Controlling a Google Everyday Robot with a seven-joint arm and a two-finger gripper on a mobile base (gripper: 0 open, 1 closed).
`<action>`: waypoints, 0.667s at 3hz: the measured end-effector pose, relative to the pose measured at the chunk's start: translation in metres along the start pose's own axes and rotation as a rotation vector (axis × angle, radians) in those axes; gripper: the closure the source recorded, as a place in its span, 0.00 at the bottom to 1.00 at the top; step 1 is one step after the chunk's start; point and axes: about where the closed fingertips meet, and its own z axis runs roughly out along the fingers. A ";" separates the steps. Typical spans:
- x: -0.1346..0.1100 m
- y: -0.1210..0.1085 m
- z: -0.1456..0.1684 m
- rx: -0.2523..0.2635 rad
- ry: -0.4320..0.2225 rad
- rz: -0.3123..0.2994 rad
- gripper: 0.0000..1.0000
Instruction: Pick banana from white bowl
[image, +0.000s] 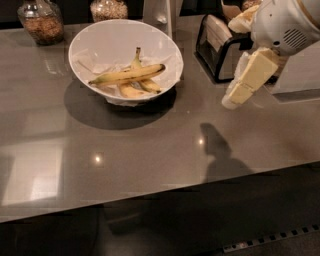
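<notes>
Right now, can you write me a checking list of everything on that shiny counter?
Surface: glossy grey countertop, with light glints on it.
Job's things: long speckled yellow banana lies on shorter yellow bananas inside the wide white bowl, which is lined with crumpled paper.
Clutter: glass jar of brown bits and glass jar of pale bits at the back; black-framed holder back right.
Grippers: cream gripper hangs above the counter, right of the bowl, apart from it.
Cables: nothing seen.
Surroundings: dark floor below the front edge.
</notes>
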 end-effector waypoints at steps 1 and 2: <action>-0.036 -0.023 0.027 -0.016 -0.081 -0.035 0.00; -0.071 -0.038 0.060 -0.040 -0.126 -0.093 0.00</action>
